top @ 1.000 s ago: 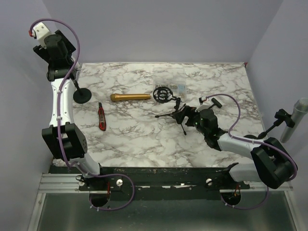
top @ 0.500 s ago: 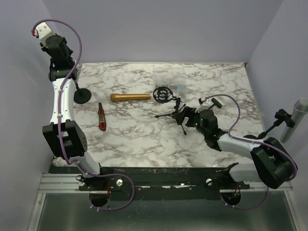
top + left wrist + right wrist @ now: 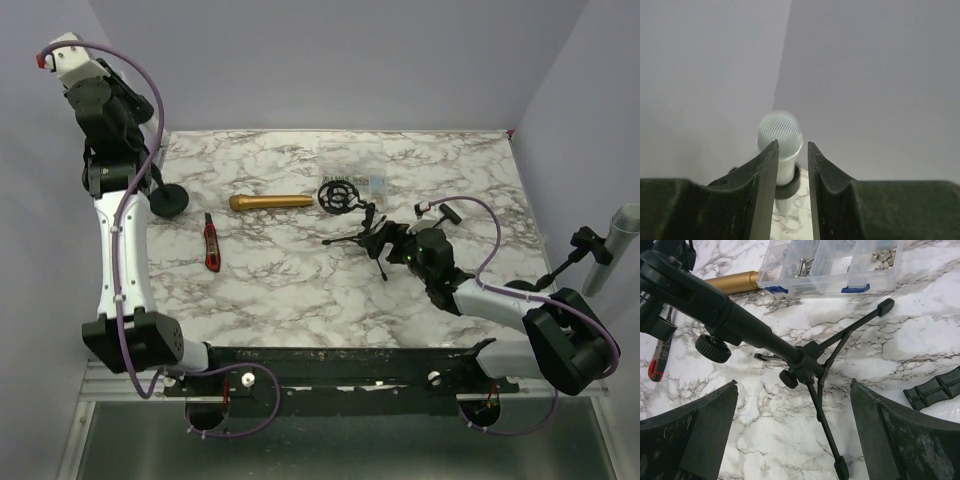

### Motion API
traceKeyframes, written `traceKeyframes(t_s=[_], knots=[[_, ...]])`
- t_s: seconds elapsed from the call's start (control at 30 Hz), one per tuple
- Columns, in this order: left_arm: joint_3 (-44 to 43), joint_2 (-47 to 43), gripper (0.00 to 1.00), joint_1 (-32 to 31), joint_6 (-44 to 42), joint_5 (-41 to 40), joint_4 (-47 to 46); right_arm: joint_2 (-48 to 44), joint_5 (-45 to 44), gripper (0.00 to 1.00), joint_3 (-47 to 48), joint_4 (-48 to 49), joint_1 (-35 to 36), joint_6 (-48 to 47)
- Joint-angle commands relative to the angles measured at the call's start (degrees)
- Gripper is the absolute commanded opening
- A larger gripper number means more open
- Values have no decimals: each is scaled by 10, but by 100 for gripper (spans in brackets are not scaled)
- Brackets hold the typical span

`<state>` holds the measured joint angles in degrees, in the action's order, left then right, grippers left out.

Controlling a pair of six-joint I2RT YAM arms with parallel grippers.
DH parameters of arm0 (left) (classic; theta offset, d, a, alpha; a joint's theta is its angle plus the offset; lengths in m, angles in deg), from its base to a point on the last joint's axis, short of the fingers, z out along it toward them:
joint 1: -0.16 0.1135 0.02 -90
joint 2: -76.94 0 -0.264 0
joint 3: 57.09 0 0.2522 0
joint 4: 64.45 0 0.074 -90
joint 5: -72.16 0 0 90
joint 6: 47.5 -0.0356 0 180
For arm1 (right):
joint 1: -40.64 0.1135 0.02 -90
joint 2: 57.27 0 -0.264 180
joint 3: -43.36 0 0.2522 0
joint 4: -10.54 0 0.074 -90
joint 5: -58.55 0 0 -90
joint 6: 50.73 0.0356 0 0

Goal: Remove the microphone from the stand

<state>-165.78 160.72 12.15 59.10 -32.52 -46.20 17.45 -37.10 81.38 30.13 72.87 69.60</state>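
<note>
The left gripper [image 3: 791, 145] is raised at the far left corner of the marbled surface [image 3: 450, 170]. In its wrist view its two fingers [image 3: 765, 170] are set narrowly apart, with the pale body of the microphone [image 3: 781, 129] seen in the gap and the mesh head showing just past the fingertips. Whether the fingers press on the body cannot be told. The microphone is seated upright in the black ring [image 3: 790, 189] of the stand, whose round base [image 3: 170, 201] is planted on the surface near the left edge. The right gripper [image 3: 794, 385] is spread wide, with nothing held, and is placed over a black tripod [image 3: 805, 362] standing on its spread legs right of centre. Beyond the tripod a clear parts box [image 3: 840, 265] and a gold cylinder [image 3: 270, 201] are seen, and a red-and-black knife [image 3: 211, 243] lies near the round base.
</note>
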Motion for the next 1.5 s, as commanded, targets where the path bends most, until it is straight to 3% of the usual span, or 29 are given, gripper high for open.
traceKeyframes(t_s=[0.0, 0.23, 0.37, 0.5, 0.53, 0.57, 0.6, 0.63, 0.67, 0.93, 1.1, 1.23, 1.47], knots=[[30, -108, 0, -34, -14, 72, -19, -21, -19, 95, -10, 5, -2, -12], [144, -256, 0, -96, -5, 143, 9, -35, -37, 100, -12, -15, -1, -7], [140, -276, 0, -101, 20, 80, 67, -36, -44, 100, 0, -25, -2, -10], [156, -271, 0, -99, 16, 74, 68, -21, -32, 100, 5, -24, -2, -12], [157, -263, 16, -97, 17, 57, 70, -18, -27, 100, 5, -23, -2, -13], [152, -252, 47, -92, 22, 40, 80, -15, -22, 100, 4, -22, -2, -14], [137, -232, 71, -79, 40, 46, 101, -13, -21, 100, 2, -18, -1, -14], [122, -214, 91, -60, 62, 65, 119, -11, -21, 100, -1, -14, -1, -13], [106, -189, 98, -47, 75, 85, 133, -10, -20, 100, -2, -10, -1, -12], [-1, -41, 98, 10, 90, 100, 201, -13, -14, 99, -8, 3, -2, -13], [62, -29, 98, 58, 98, 214, 120, -14, -11, 99, -9, 4, -2, -13], [59, -11, 98, 63, 72, 181, 110, -14, -9, 99, -9, 6, -2, -10], [46, 22, 79, 62, 33, 152, 73, -2, -5, 99, -7, 9, -2, -7]])
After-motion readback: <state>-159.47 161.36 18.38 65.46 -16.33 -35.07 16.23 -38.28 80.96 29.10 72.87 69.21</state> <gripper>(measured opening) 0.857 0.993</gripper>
